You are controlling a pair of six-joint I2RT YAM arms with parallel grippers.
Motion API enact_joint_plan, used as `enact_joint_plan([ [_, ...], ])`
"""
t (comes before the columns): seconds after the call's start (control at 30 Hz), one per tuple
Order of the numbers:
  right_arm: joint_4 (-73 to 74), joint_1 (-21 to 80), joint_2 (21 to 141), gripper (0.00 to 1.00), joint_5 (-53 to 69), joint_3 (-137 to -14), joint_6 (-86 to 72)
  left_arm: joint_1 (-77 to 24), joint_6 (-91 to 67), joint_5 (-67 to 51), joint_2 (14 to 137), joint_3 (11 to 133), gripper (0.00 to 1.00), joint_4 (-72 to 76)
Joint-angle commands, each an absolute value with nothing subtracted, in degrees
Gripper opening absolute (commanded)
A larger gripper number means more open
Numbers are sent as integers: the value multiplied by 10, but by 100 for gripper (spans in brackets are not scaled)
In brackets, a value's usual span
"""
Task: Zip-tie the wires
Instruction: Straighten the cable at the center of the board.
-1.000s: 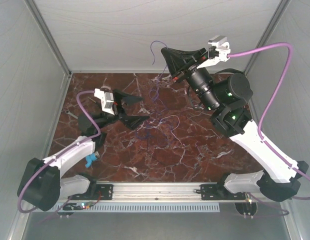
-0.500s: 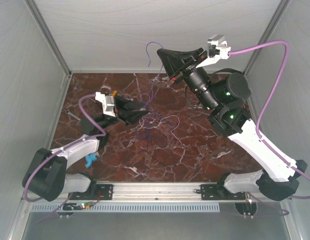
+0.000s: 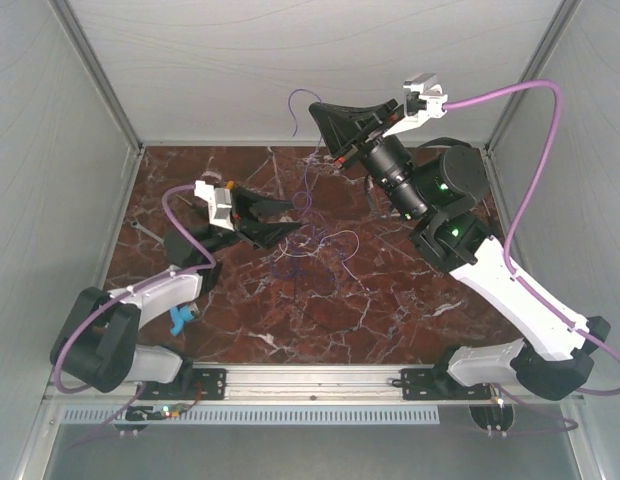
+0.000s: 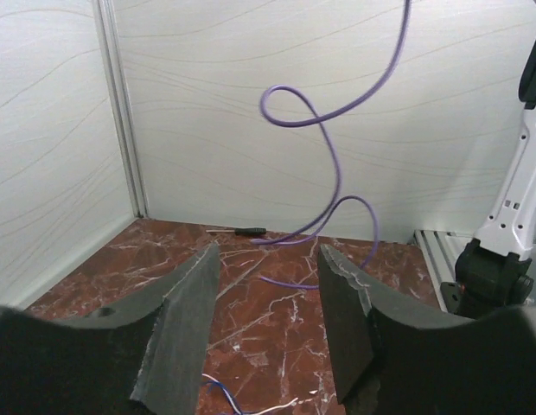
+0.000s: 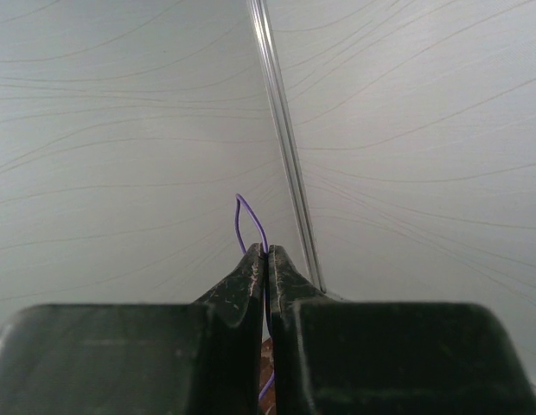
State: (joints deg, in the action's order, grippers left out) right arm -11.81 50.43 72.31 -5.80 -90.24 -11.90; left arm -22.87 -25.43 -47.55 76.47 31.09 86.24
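I saw a red-brown marbled worktop (image 3: 320, 310) boxed in by pale walls (image 3: 220, 70), a small blue object (image 3: 180, 318) near its front-left corner.

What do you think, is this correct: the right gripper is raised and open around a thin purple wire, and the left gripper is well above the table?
Not quite. The right gripper is raised but shut on the thin purple wire, not open; the right wrist view shows its jaws pressed together on it. The left gripper is well above the table.
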Motion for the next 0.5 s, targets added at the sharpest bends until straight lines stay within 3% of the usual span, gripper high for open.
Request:
enact_joint_plan([
  [0.0, -134, 507, 715, 0, -70, -900, -126, -230, -238, -493, 769, 338, 52, 928],
  [0.23, -129, 506, 714, 0, -72, -910, -123, -239, -234, -490, 790, 358, 53, 931],
  [0.37, -122, 504, 711, 0, -73, -911, -123, -250, -227, -464, 802, 374, 42, 926],
  [0.47, -116, 500, 705, 0, -74, -906, -125, -260, -216, -434, 813, 379, 39, 930],
])
